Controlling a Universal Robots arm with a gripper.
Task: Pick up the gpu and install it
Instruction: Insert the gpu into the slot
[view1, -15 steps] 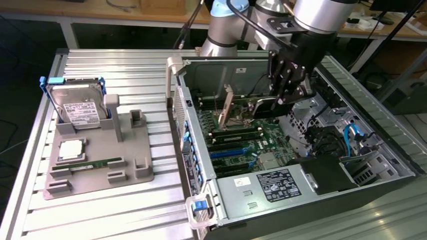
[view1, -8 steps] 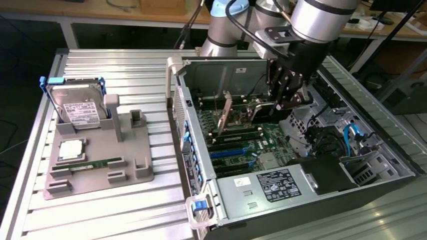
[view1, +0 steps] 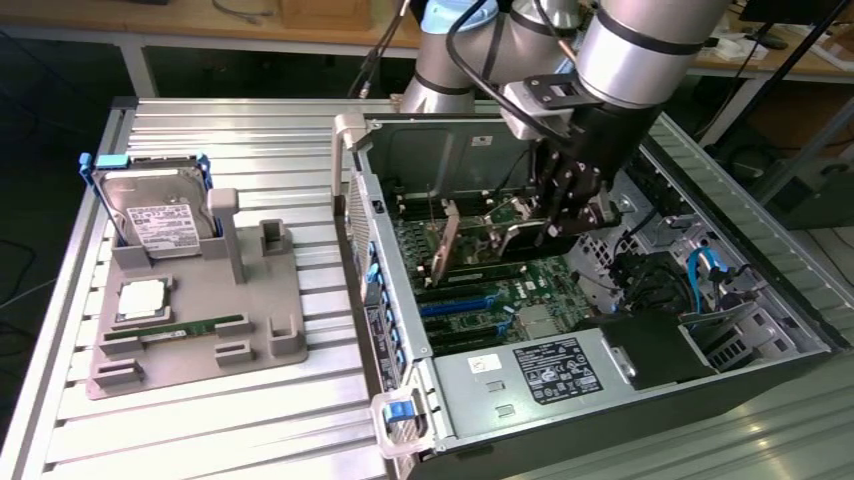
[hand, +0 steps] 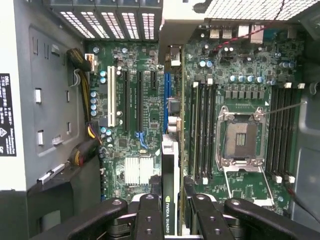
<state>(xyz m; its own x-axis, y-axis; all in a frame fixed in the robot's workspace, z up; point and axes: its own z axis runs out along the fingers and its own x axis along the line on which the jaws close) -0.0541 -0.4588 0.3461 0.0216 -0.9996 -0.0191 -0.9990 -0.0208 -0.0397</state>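
A: Largest item?
B: Counter, slatted metal. An open computer case is set on it, toward the exterior view's right.
A: Within the case?
B: Motherboard, green, is listed.
A: Claw?
B: Claw is found inside the case, closed partway on the gpu. The gpu is held edge-on over the motherboard, in line with a blue slot. Seating cannot be told.
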